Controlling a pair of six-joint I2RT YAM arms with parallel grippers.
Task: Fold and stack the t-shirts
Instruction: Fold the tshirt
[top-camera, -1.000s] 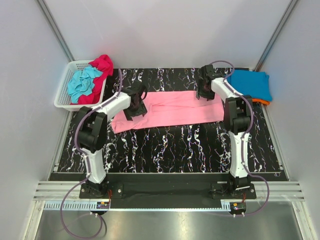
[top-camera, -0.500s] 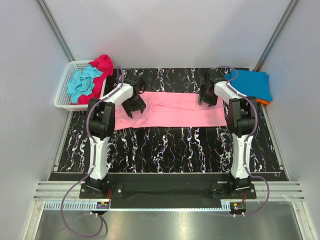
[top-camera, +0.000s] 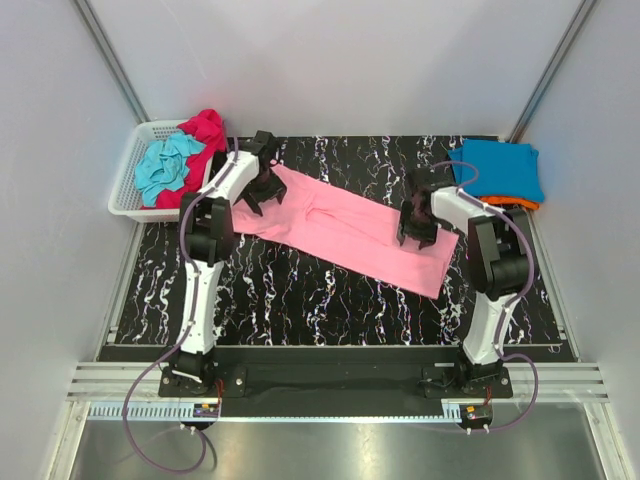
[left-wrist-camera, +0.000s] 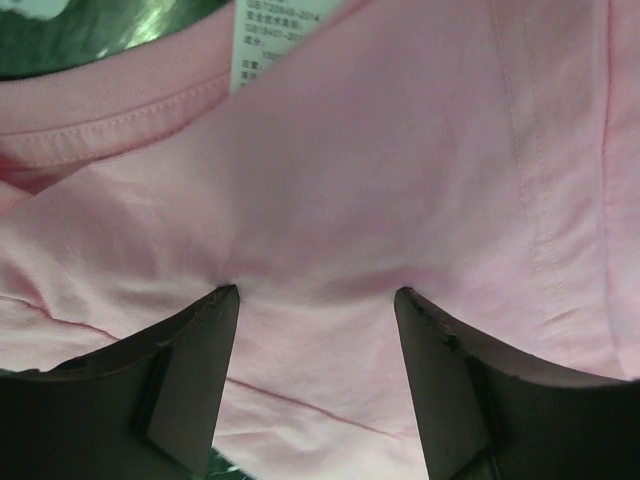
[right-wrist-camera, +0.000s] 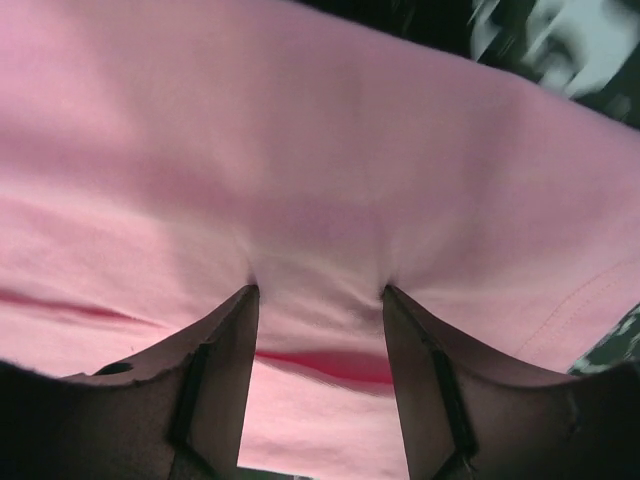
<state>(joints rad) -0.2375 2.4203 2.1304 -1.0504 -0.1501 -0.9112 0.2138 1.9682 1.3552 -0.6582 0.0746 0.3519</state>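
A light pink t-shirt (top-camera: 350, 230), folded into a long band, lies diagonally across the black marbled mat (top-camera: 300, 300). My left gripper (top-camera: 262, 190) is on its far left end by the neck label (left-wrist-camera: 262, 40). Its jaws are open, and both fingertips (left-wrist-camera: 225, 297) press into the cloth (left-wrist-camera: 400, 150). My right gripper (top-camera: 415, 225) is on the near right end, also open, and its fingertips (right-wrist-camera: 250, 292) dimple the pink fabric (right-wrist-camera: 300, 150). A folded blue t-shirt (top-camera: 500, 168) lies on an orange one (top-camera: 522, 203) at the far right. Teal (top-camera: 165, 165) and magenta (top-camera: 205, 130) t-shirts sit crumpled in the basket.
The white slatted basket (top-camera: 122, 195) stands off the mat's far left corner. Grey walls close in on both sides and at the back. A metal rail (top-camera: 330, 385) runs along the near edge by the arm bases.
The pink shirt has swung from lying straight across to a diagonal. My left gripper slid its end toward the far left, and my right gripper drew its end nearer the front.
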